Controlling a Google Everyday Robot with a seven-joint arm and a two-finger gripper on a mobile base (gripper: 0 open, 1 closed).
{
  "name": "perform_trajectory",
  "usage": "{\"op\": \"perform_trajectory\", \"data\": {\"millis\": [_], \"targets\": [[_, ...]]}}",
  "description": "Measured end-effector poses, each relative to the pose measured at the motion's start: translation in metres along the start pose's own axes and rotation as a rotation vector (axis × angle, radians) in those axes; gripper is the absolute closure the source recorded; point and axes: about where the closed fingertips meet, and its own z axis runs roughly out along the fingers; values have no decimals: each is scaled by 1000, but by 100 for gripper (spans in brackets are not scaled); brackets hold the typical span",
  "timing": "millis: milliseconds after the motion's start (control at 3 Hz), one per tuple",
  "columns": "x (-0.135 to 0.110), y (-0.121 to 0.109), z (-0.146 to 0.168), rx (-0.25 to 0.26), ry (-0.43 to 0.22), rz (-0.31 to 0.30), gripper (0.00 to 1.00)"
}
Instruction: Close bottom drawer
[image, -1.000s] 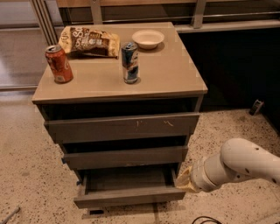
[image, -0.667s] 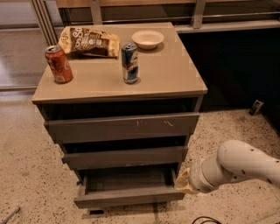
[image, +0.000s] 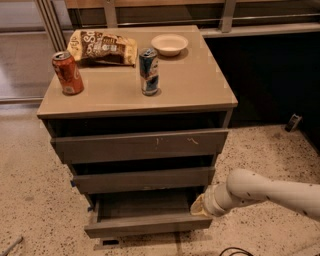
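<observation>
I am looking down at a low grey-brown wooden cabinet (image: 195, 90) with three handleless drawers, standing on a pale speckled stone floor (image: 280, 150). The bottom drawer (image: 147, 225), the lowest and narrowest, with a plain flat front, stands pulled out toward me, so its shallow bare box shows from above. The mid-width middle drawer (image: 142, 179) and the widest top drawer (image: 140, 145), which has pale scratch marks on its front, sit above it in steps. My white, rounded robot arm (image: 270, 192) reaches in low from the right. Its gripper (image: 197, 206) is at the right end of the bottom drawer, just behind the front panel and beside the box. I judge it is placed there to get against the front and push it home. The gripper is drawn together, but I cannot tell whether it touches the wood. Four things stand well apart on the cabinet top. A red soda can (image: 67, 73) is upright at the left. A blue and silver drink can (image: 148, 71) is upright near the middle. A crumpled brown and yellow snack bag (image: 102, 47) lies flat at the back left. A small shallow white bowl (image: 170, 44) sits at the back. The bag has large pale lettering that starts with an S, and I cannot read the rest. Neither can's label is legible.
</observation>
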Motion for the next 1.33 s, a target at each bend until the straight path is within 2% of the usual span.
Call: {"op": "perform_trajectory", "data": {"millis": [333, 667, 1000, 1333], "targets": [[35, -13, 94, -67, -58, 34, 100], [34, -13, 92, -65, -57, 32, 100], [40, -11, 107, -69, -72, 43, 100], [41, -4, 146, -102, -92, 49, 100]]}}
